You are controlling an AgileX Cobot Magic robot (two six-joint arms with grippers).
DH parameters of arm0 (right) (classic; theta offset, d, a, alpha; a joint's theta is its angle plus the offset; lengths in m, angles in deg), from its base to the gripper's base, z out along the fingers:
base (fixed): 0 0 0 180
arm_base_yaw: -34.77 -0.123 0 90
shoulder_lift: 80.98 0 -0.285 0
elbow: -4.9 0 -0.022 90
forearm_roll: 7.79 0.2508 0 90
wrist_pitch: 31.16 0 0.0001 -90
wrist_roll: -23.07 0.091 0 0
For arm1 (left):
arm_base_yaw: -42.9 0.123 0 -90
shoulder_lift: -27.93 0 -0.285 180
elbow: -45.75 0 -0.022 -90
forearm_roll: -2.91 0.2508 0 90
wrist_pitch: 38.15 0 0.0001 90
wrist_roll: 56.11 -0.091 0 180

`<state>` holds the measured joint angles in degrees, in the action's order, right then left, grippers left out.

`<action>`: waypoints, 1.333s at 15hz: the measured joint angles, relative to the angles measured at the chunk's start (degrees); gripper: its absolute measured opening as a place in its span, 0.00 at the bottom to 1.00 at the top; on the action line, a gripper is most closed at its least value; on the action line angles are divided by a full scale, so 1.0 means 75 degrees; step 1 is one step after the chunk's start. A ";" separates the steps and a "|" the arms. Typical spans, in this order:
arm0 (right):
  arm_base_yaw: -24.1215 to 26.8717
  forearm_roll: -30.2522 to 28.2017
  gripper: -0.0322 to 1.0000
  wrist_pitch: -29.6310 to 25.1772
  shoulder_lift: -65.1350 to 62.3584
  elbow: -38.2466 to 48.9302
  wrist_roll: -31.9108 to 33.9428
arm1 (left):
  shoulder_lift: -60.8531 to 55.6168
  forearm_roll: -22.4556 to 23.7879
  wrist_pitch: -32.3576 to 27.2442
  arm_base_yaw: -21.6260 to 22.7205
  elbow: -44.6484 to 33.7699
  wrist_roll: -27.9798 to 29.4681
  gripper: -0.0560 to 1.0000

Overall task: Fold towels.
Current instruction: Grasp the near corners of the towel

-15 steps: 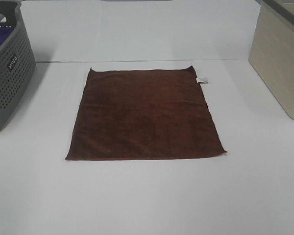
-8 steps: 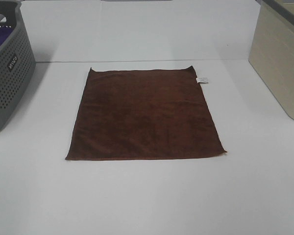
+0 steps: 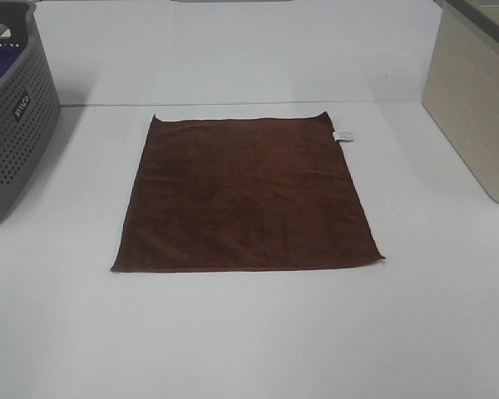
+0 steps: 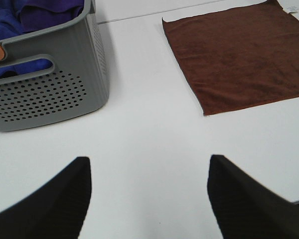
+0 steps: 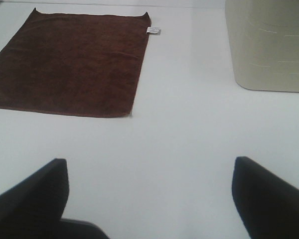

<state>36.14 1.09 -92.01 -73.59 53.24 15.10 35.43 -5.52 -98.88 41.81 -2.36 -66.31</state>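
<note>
- L gripper: jaws partly open, nothing betw. them, no hold on anything. Hangs over bare table, short of the towel, out past its near-left corner.
- R gripper: jaws spread as wide as they go, also empty. Over bare table, out past the towel's near-right corner, not touching it.
- Towel: dark reddish-brown terry, roughly square. Lies flat on the table, unfolded, single layer, no corner turned over.
- Tag: small, white, sticks out from the towel's right edge by the far-right corner.
- Basket: grey, perforated, well to the left of the towel, about level w/ its far half, apart from it.
- Purple cloth: piled inside the basket.
- Bin: beige, well to the right of the towel, apart from it.
</note>
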 joint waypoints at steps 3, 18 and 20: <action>0.0000 0.0000 0.84 0.0000 0.0000 0.0000 0.0000 | 0.0000 0.0000 0.0000 0.0000 0.0000 0.0000 0.66; 0.0000 0.0000 0.84 0.0000 0.0000 0.0000 0.0000 | 0.0000 -0.0008 0.0031 0.0000 0.0000 0.0000 0.66; 0.0000 0.0000 0.84 0.0000 0.0000 0.0000 0.0000 | 0.0000 -0.0015 0.0031 0.0000 0.0000 0.0000 0.66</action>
<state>36.14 1.09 -92.01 -73.59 53.24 15.10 35.43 -5.63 -98.65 41.81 -2.36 -66.31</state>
